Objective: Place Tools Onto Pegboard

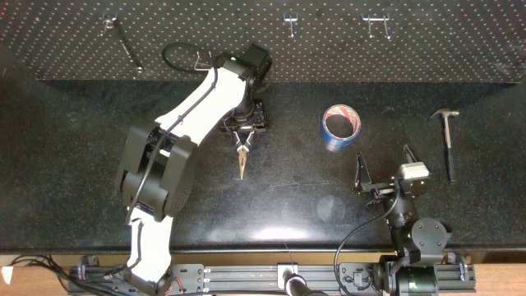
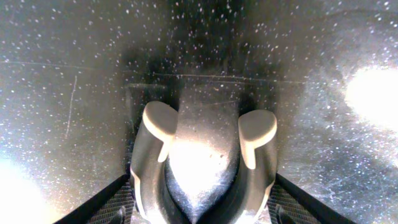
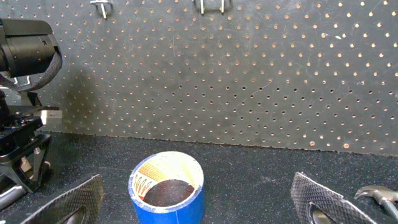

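Observation:
The pliers [image 1: 241,154] lie on the dark worktop just in front of the pegboard [image 1: 329,41], tip towards the front edge. My left gripper [image 1: 245,125] stands over their handle end. In the left wrist view the two cream handles [image 2: 155,149] sit between my fingers [image 2: 115,202], which press on their outer sides. A roll of blue tape [image 1: 340,126] [image 3: 166,190] and a hammer [image 1: 447,140] [image 3: 379,196] lie to the right. A wrench [image 1: 125,43] hangs on the board at the left. My right gripper [image 1: 385,168] [image 3: 199,186] is open near the front, in front of the tape.
Bare metal hooks [image 1: 290,25] [image 1: 376,26] stick out of the pegboard above the tape. The left arm's cable [image 1: 177,56] loops against the board. The left arm's wrist [image 3: 25,56] shows beside the tape in the right wrist view.

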Action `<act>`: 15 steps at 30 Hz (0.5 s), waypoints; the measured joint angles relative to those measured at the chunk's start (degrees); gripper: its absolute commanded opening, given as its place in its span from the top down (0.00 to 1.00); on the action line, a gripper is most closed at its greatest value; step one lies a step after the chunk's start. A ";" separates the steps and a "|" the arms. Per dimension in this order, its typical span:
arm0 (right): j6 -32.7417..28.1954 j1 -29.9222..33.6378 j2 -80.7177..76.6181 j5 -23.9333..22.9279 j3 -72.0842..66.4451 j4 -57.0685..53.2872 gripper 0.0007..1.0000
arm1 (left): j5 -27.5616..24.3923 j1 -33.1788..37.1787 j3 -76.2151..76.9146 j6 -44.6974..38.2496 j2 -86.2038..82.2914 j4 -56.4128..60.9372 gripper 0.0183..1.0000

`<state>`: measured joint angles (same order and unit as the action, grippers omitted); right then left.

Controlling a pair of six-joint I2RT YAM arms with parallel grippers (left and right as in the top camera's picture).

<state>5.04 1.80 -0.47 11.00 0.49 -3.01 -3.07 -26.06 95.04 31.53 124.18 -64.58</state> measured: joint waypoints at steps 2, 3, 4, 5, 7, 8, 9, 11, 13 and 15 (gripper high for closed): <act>0.00 0.00 0.00 0.02 0.00 0.00 0.01 | 0.02 0.00 -0.02 -0.02 0.00 0.20 0.62; 0.00 0.00 0.00 0.00 0.00 0.00 0.01 | 0.04 0.00 -0.04 0.09 -0.02 0.20 0.71; 0.00 0.00 0.00 0.00 0.00 0.00 0.01 | 0.13 0.00 -0.04 -0.15 -0.15 0.15 0.75; 0.00 0.00 0.00 0.00 0.00 0.00 0.01 | 0.24 0.00 -0.09 0.09 -0.33 0.22 0.81; 0.00 0.00 0.00 0.02 0.00 0.00 0.01 | 0.26 0.00 -0.11 0.02 -0.33 0.26 0.83; 0.00 0.00 0.00 0.00 0.00 0.00 0.01 | 0.26 0.00 -0.11 0.02 -0.33 0.24 0.91; 0.00 0.00 0.00 0.00 0.00 0.00 0.01 | 0.26 0.00 -0.11 0.00 -0.33 0.26 0.99; 0.00 0.00 0.00 0.00 0.00 0.00 0.01 | 0.26 0.00 -0.11 0.02 -0.33 0.24 0.99; 0.00 0.00 0.00 0.00 0.00 0.00 0.01 | 0.26 0.00 -0.11 0.02 -0.33 0.26 0.99; 0.00 0.00 0.00 0.02 0.00 0.00 0.01 | 0.26 0.00 -0.11 0.02 -0.33 0.22 0.99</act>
<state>5.04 1.80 -0.47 11.03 0.49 -3.01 -2.81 -26.06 94.94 31.55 123.85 -64.36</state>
